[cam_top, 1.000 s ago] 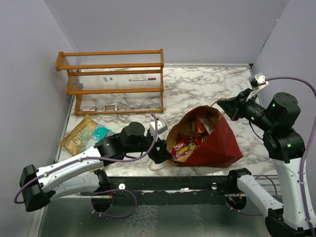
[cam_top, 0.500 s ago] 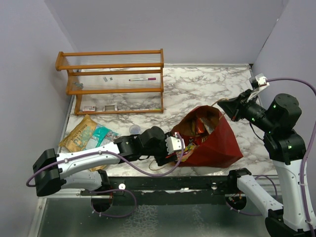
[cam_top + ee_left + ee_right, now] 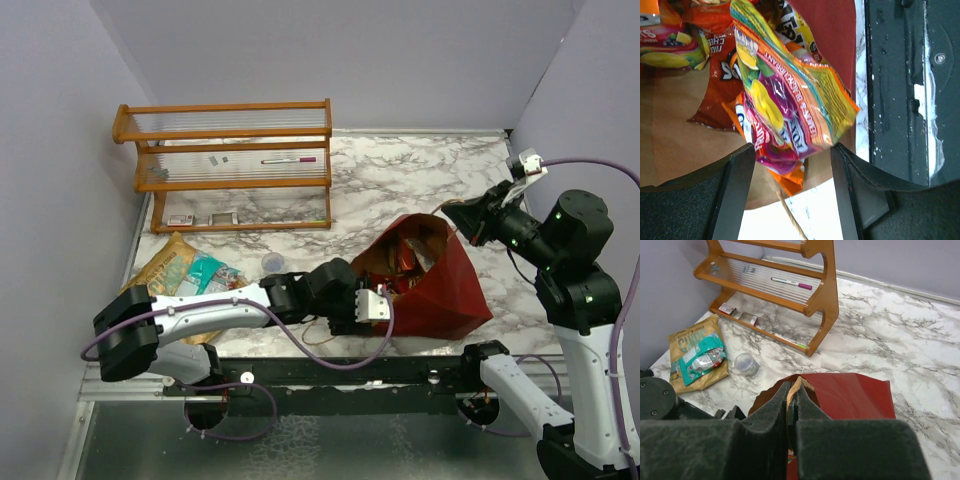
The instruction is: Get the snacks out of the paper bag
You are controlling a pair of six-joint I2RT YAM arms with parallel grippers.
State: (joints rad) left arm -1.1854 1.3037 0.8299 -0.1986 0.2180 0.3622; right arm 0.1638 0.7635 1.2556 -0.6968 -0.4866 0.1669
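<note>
The dark red paper bag (image 3: 445,290) lies on its side, its mouth toward the left arm. My right gripper (image 3: 455,212) is shut on its twisted handle (image 3: 801,382) and holds the upper edge up. Snacks (image 3: 405,255) show inside. My left gripper (image 3: 378,300) is at the mouth, open. In the left wrist view a pink, yellow and orange fruit-snack packet (image 3: 790,100) hangs with its lower end between the fingers (image 3: 740,190), on the kraft lining (image 3: 685,110). A red packet (image 3: 715,70) lies behind it. A tan packet (image 3: 160,270) and a teal packet (image 3: 205,272) lie on the table to the left.
A wooden two-shelf rack (image 3: 230,160) stands at the back left with a pen and small items on it. A small clear round container (image 3: 272,262) sits between the rack and the bag. The black rail (image 3: 905,90) runs along the table's near edge.
My left arm has reached to the right, carrying its gripper from beside the bag's mouth into it, and its jaws have narrowed a little. The right gripper has kept hold of the handle.
</note>
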